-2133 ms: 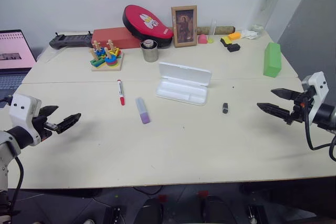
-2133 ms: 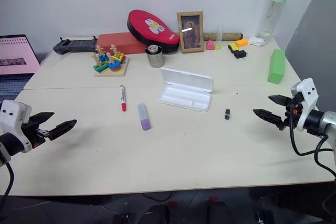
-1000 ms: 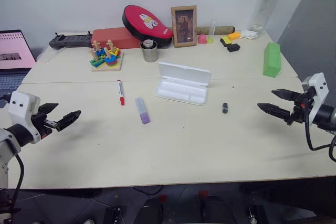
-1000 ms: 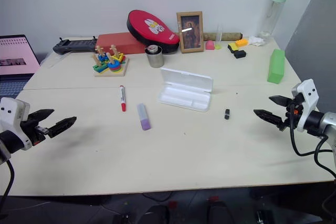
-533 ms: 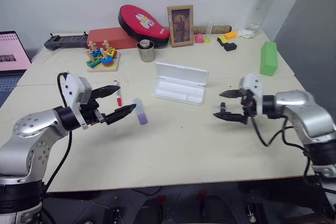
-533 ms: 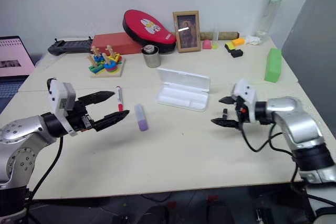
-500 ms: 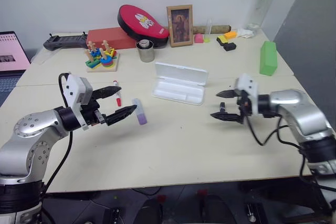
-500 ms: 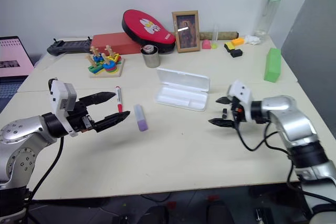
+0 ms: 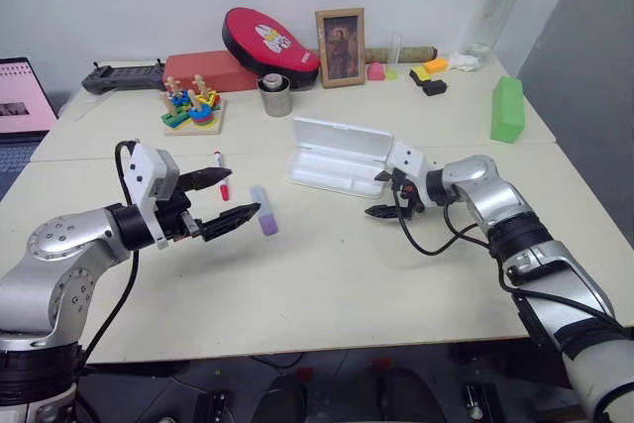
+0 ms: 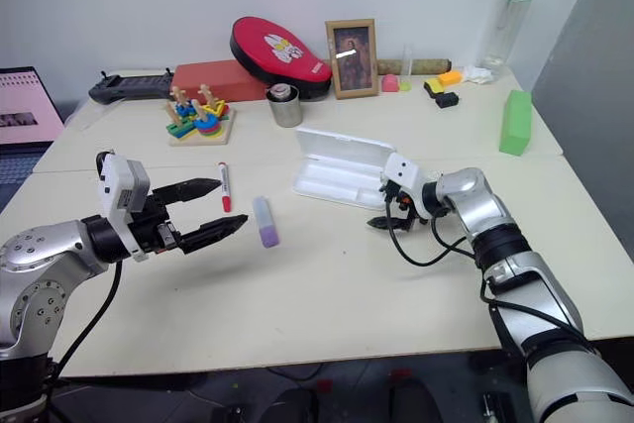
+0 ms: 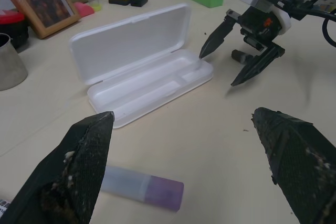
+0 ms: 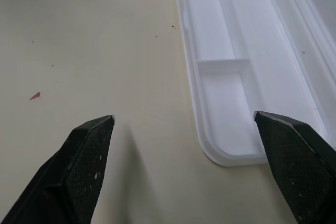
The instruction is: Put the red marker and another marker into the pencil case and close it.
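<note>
Your right gripper (image 9: 381, 193) stands with its two black fingers wide apart and empty, poised over the table (image 9: 327, 274) just beside the near right corner of the pencil case (image 9: 339, 154) — one fingertip close above that corner, though contact cannot be told. Your left gripper (image 9: 230, 199) is spread just as wide, holding nothing, its tips near the two markers.

Count one pencil case, lid open and standing back toward twelve o'clock, tray empty. One red marker (image 9: 220, 163) lies at about nine o'clock from the case, partly behind your left gripper's upper finger. One lavender marker (image 9: 264, 212) rests on the table at roughly eight o'clock from the case, just beyond your lower left fingertip — apart from it. A small dark piece (image 11: 242, 55) lies on the table beneath your right gripper.
</note>
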Controlling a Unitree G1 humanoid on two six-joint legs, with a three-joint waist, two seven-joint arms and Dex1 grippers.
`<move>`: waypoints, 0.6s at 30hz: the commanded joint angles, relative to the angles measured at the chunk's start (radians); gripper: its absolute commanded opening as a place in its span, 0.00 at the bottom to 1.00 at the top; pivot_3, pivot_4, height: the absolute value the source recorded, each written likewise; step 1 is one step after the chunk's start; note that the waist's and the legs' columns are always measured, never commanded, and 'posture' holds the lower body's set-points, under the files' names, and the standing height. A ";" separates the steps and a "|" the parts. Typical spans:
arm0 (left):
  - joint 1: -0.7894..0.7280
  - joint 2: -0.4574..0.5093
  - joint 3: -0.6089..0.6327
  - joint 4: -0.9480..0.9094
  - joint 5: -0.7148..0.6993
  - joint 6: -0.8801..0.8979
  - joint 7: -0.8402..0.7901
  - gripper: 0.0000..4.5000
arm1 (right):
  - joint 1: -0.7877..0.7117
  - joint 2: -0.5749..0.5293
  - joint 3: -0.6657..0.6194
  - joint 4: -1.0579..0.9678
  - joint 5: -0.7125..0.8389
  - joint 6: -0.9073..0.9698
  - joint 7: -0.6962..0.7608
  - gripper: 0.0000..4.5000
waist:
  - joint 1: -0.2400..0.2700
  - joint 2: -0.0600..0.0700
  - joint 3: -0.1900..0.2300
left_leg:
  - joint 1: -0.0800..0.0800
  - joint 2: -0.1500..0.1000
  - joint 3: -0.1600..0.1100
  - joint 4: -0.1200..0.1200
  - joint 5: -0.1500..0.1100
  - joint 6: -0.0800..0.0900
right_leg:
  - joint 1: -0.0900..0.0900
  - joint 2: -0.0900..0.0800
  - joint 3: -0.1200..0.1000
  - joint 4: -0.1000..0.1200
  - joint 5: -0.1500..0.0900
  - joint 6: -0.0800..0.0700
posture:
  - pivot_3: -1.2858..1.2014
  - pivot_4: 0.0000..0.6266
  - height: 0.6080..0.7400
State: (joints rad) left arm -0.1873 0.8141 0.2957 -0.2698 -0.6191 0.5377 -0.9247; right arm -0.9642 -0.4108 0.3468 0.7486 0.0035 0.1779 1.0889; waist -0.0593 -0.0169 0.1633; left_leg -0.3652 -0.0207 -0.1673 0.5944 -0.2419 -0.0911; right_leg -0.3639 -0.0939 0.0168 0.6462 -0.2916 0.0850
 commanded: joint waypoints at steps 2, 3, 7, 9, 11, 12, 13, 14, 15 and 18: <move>-0.001 0.010 0.025 -0.018 0.000 -0.005 0.013 1.00 | -0.063 0.041 0.005 0.088 -0.053 -0.043 -0.004 1.00 | -0.001 0.000 0.000 | 0.000 0.000 0.000 0.000 0.000 0.000 | 0.000 0.000 0.000 0.000 0.000 0.000 | 0.52 0.24 1.00; -0.002 0.009 0.025 -0.018 -0.001 -0.003 0.015 1.00 | -0.072 0.049 0.009 0.116 -0.069 -0.050 -0.013 1.00 | -0.001 0.000 0.000 | 0.000 0.000 0.000 0.000 0.000 0.000 | 0.000 0.000 0.000 0.000 0.000 -0.001 | 0.52 0.24 1.00; -0.002 0.010 0.026 -0.018 -0.009 0.008 0.023 1.00 | -0.105 0.076 0.014 0.186 -0.104 -0.043 -0.008 0.96 | -0.003 0.000 0.000 | 0.000 0.000 0.000 0.000 0.000 0.000 | 0.000 0.000 0.000 0.001 0.000 -0.001 | 0.52 0.24 1.00; -0.006 0.011 0.031 -0.019 -0.017 0.016 0.028 1.00 | -0.120 0.086 0.012 0.213 -0.119 -0.034 -0.013 0.89 | -0.002 0.000 0.000 | 0.000 0.000 0.000 0.000 0.000 0.000 | 0.000 0.001 0.000 0.001 0.001 -0.001 | 0.52 0.24 1.00; -0.006 0.013 0.035 -0.021 -0.023 0.024 0.028 1.00 | -0.134 0.095 0.008 0.238 -0.129 -0.034 -0.023 0.77 | -0.002 0.000 0.000 | 0.000 0.000 0.000 0.000 0.000 0.000 | 0.000 0.001 0.000 0.001 0.001 -0.001 | 0.52 0.24 1.00; -0.005 0.014 0.037 -0.022 -0.025 0.028 0.027 1.00 | -0.140 0.097 0.008 0.249 -0.134 -0.036 -0.028 0.73 | -0.002 0.000 0.000 | 0.000 0.000 0.000 0.000 0.000 0.000 | 0.000 0.001 0.000 0.001 0.001 -0.001 | 0.52 0.24 1.00; -0.005 0.015 0.038 -0.024 -0.027 0.031 0.027 1.00 | -0.146 0.100 0.006 0.260 -0.138 -0.034 -0.035 0.70 | -0.002 0.000 0.000 | 0.000 0.000 0.000 0.000 0.000 0.000 | 0.000 0.001 0.000 0.001 0.001 -0.001 | 0.52 0.24 1.00; -0.004 0.016 0.038 -0.025 -0.028 0.035 0.027 1.00 | -0.150 0.102 0.004 0.269 -0.142 -0.033 -0.040 0.63 | -0.002 0.000 0.000 | 0.000 0.000 0.000 0.000 0.000 0.000 | 0.000 0.001 0.000 0.001 0.001 -0.001 | 0.52 0.24 1.00; -0.002 0.016 0.037 -0.027 -0.031 0.040 0.026 1.00 | -0.154 0.104 0.002 0.278 -0.145 -0.035 -0.041 0.58 | -0.002 0.000 0.000 | 0.000 0.000 0.000 0.000 0.000 0.000 | -0.001 0.001 0.000 0.001 0.001 -0.001 | 0.52 0.24 1.00; 0.001 0.019 0.035 -0.031 -0.028 0.046 0.024 1.00 | -0.160 0.105 -0.005 0.294 -0.150 -0.044 -0.041 0.42 | -0.002 0.000 0.000 | 0.000 0.000 0.000 0.000 0.000 0.000 | -0.001 0.001 0.000 0.001 0.001 -0.001 | 0.52 0.24 1.00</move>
State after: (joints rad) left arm -0.1841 0.8167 0.3017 -0.2691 -0.6309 0.5836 -0.9034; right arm -1.1070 -0.3026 0.3572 1.0316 -0.1382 0.1409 1.0456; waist -0.0609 -0.0169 0.1632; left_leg -0.3650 -0.0206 -0.1674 0.5945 -0.2418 -0.0912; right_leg -0.3644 -0.0932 0.0172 0.6471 -0.2908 0.0838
